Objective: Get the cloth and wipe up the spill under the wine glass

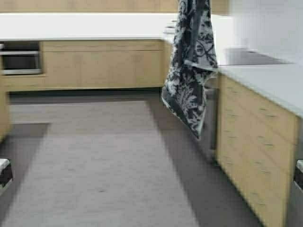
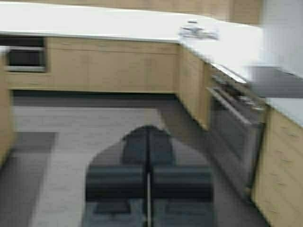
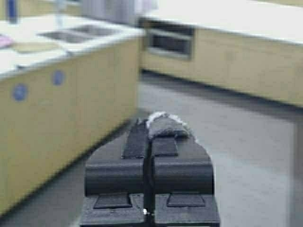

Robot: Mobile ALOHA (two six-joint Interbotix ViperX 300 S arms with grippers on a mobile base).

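Dark floral cloth (image 1: 189, 66) hangs long-axis vertical, just off the counter (image 1: 274, 82) front edge.
Right gripper (image 3: 150, 137) pinches a cloth tuft; left gripper (image 2: 147, 142) pressed together, empty. Wine glass not visible; right arm carries the cloth.

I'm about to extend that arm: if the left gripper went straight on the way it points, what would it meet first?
Nothing close. The left gripper, shut, points out over open floor. The first thing beyond it looks like the far cabinets, though depth is hard to judge.
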